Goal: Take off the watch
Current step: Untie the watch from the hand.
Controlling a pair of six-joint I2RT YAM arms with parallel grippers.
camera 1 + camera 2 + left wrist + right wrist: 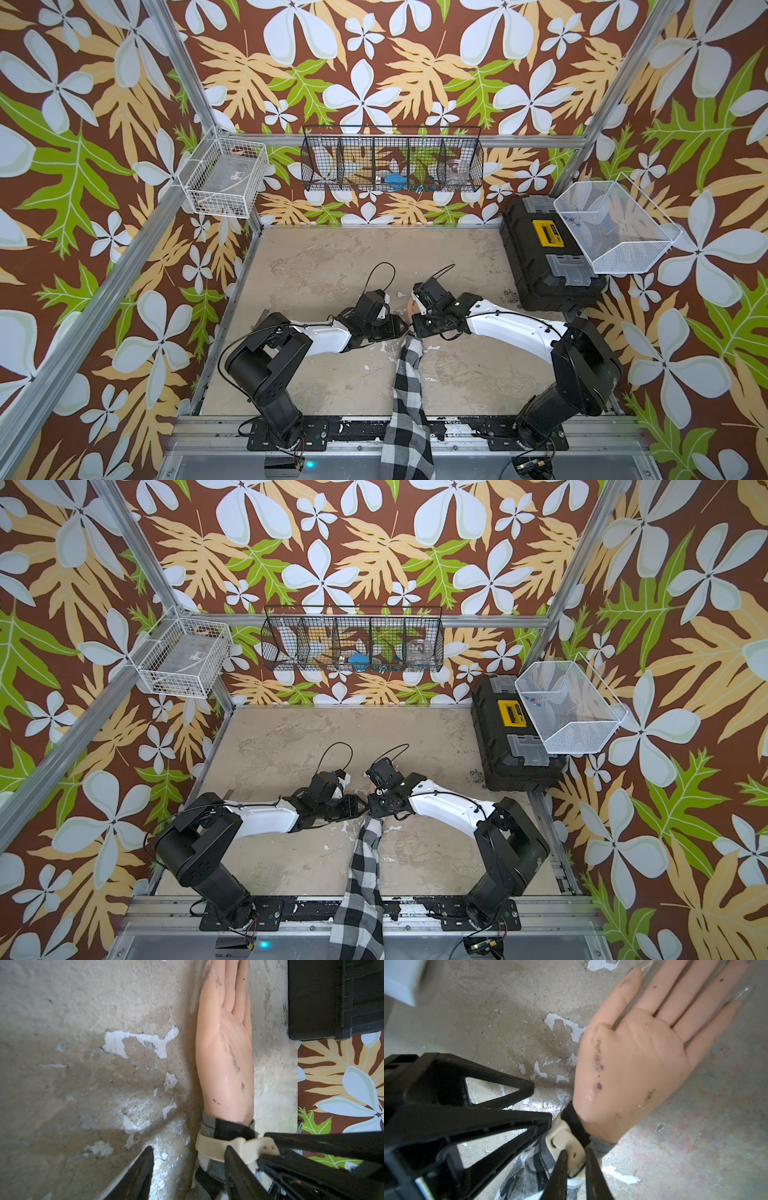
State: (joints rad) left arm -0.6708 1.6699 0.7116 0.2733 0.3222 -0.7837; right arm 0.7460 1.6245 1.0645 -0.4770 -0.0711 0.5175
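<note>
Top views: showing left tool and right tool meeting tip to tip at the cuff of a checked sleeve, mid-worktop. Covering the wrist entirely, leaving only a sliver of mannequin hand peeking out. Closing in from opposite sides, probably for splitting the job into steadying and pulling.

Left wrist: looking along the hand, lying flat. Finding the watch buckled round the wrist, over the cuff. Seeing only its cream strap, with the case out of sight, presumably turned under. Holding left tool spread: one finger clear of the wrist on the worktop side, the other pressing on the strap beside its loop. Seemingly pinning the band against the coming pull.

Right wrist: catching right tool closing on the strap's holed free end, fingers still slightly apart on either side. Likely readying a tug back through the loop, freeing the buckle.
</note>
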